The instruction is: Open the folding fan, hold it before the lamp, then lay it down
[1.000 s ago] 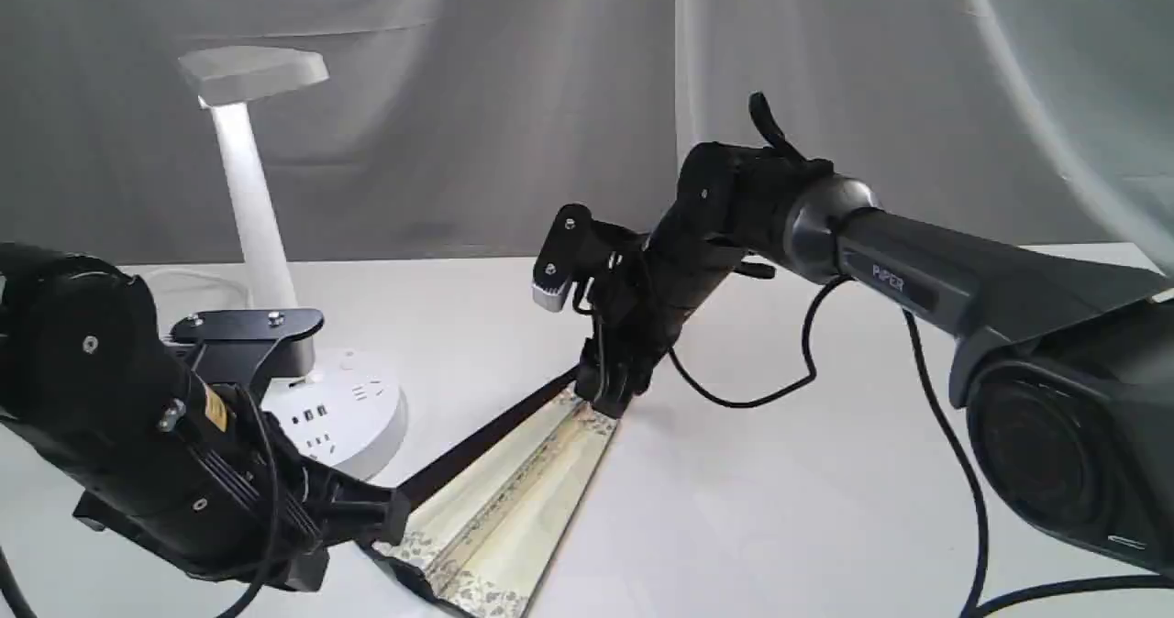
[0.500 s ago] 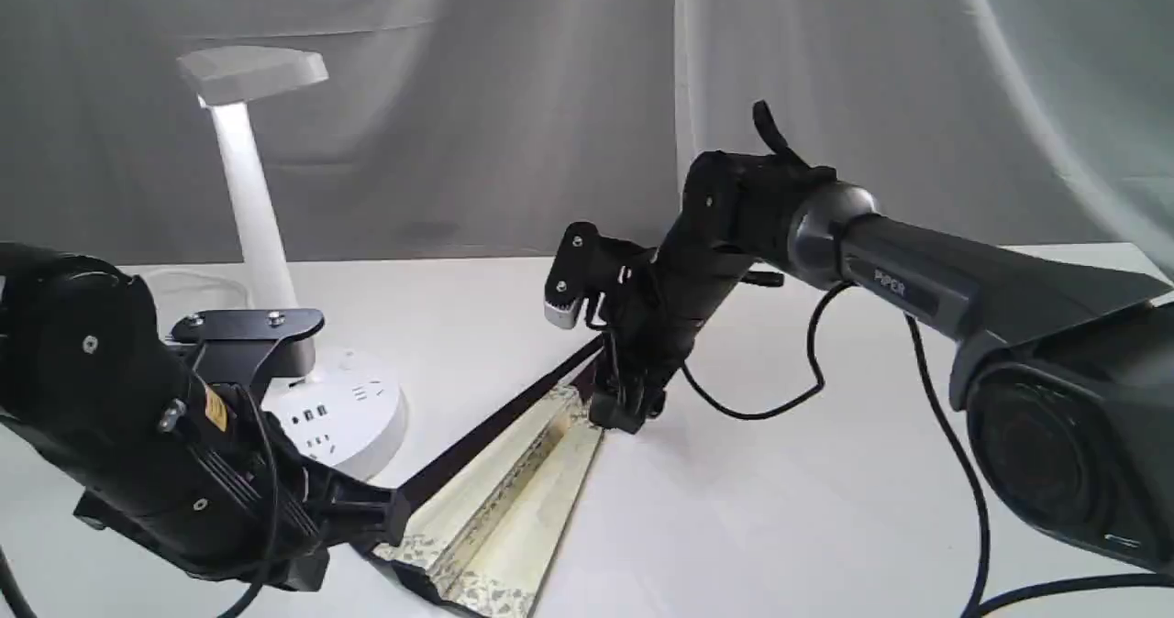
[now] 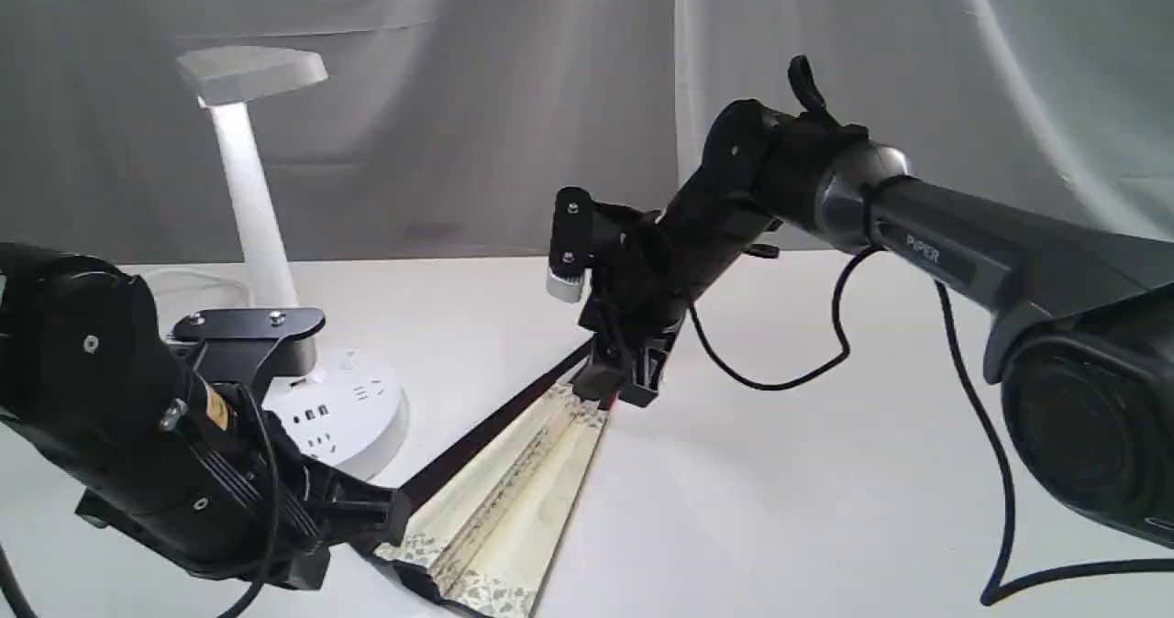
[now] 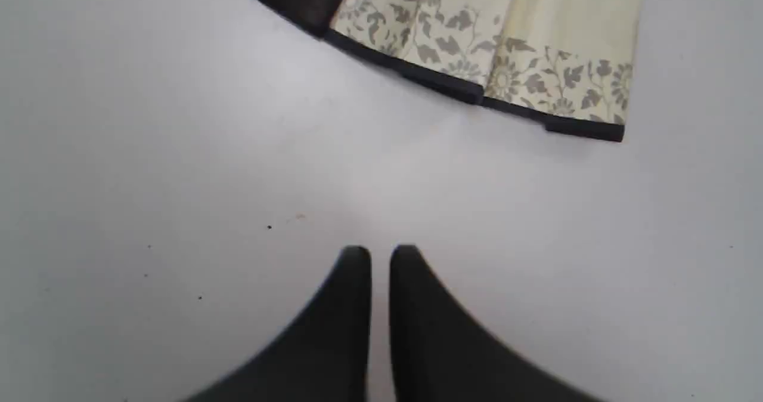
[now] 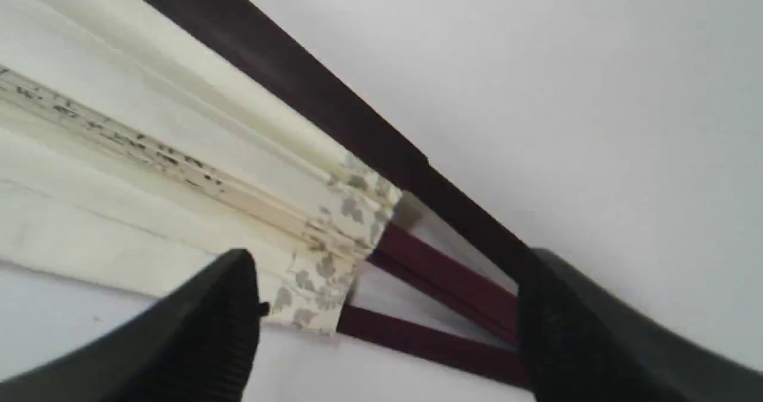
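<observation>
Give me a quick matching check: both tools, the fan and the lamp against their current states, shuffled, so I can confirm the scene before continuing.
1. left tool
2. right tool
3. folding fan
4. lamp

A. standing on its round base
B. partly spread, lying on the table
C. shut, empty, over bare table
D. open, empty, above the fan's narrow end

Pairs: 1-C, 2-D, 3-B, 4-A

My left arm (image 3: pixel 119 416) low at 8 o'clock | my left gripper (image 4: pixel 380 253) pinched almost closed | my right arm (image 3: pixel 991 242) in from 3 o'clock, angling down toward 7 | my right gripper (image 5: pixel 387 259) spread wide
</observation>
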Robot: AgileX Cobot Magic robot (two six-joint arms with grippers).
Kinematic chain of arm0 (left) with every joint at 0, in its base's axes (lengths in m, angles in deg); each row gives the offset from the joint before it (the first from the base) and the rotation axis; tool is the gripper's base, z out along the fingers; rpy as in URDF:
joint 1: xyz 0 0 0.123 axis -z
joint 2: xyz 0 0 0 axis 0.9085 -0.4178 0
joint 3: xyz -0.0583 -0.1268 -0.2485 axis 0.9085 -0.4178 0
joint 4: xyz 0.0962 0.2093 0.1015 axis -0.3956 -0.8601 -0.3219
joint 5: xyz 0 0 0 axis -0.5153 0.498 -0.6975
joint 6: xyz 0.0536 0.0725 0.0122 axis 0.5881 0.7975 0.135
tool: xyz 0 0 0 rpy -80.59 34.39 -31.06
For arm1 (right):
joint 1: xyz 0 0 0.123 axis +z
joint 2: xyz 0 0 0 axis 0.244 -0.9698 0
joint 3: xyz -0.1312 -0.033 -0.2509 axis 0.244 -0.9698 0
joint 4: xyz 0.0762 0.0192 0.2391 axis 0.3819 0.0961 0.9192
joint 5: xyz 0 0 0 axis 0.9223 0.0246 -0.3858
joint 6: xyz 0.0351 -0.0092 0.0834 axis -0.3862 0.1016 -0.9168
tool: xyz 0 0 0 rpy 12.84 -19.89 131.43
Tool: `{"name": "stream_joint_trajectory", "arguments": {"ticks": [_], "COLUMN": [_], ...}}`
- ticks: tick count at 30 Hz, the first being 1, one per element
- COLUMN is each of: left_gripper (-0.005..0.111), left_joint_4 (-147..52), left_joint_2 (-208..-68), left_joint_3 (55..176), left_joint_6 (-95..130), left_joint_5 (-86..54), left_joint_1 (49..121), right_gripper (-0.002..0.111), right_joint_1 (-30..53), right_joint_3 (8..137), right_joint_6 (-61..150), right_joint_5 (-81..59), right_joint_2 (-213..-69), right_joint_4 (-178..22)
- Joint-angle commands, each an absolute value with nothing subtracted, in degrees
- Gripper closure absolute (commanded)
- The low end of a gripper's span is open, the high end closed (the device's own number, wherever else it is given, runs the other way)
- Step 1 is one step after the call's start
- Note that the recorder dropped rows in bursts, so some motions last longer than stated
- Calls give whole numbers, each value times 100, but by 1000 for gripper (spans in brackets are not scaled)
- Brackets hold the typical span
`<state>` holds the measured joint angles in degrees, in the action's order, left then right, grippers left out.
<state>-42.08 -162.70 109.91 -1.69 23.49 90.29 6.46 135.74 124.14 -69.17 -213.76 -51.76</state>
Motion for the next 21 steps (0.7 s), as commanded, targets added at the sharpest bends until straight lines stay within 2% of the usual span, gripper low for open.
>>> {"name": "stream_joint_trajectory", "arguments": {"ticks": [1,10,16,21], "left_gripper": [101,101,101,101], "left_joint_4": [-4211,-4211,-4211,-4211], "left_joint_2": [-16281,-16281,-16281,-16281], "left_joint_3": [11028,11028,11028,11028], "left_joint_6": [-130,-130,-130,-141], "left_joint_5": [2278,2278,2278,2227], "left_joint_1": [9063,9063,9063,9063], "right_gripper": [48,51,47,46], "right_joint_1": [496,284,233,133], "right_joint_3": [13572,13560,13560,13560], "right_joint_6": [13068,13382,15094,15706], "right_joint_5": [-7045,-6630,-6781,-6799], "right_joint_2": [-21384,-21625,-21740,-21784], "right_joint_4": [-4817,-4297,-4109,-4039]}}
